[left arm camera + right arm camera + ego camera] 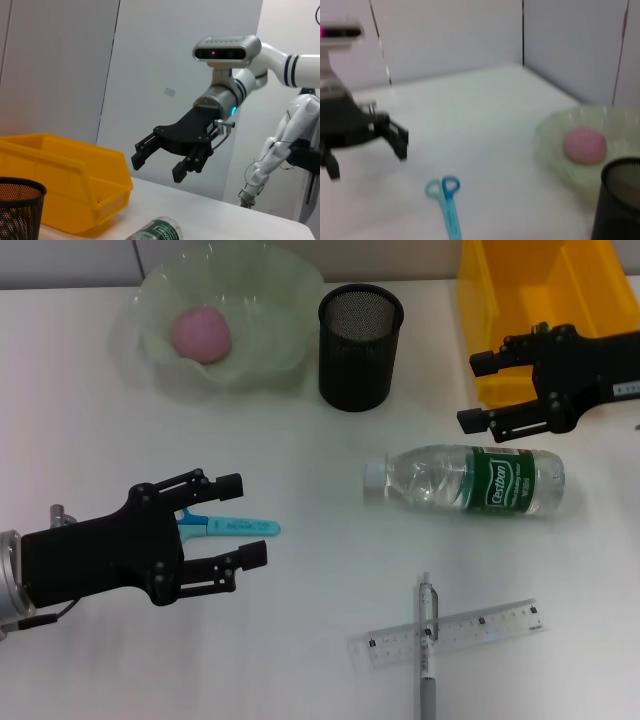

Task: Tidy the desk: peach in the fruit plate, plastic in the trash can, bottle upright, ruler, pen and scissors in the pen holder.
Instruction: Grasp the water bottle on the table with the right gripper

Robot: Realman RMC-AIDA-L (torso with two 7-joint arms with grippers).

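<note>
Left gripper (248,520) hangs spread and empty, apparently above the blue scissors (232,526); right gripper (478,392), also spread, holds nothing beside the bottle (470,481).

White desk (300,660); grey wall panels (60,65) behind.

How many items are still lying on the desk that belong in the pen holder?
3: scissors beside the left gripper, and a pen lying across a ruler near the front edge.

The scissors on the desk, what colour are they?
Light blue, with a darker blue handle ring; the scissors show best in the right wrist view.
</note>
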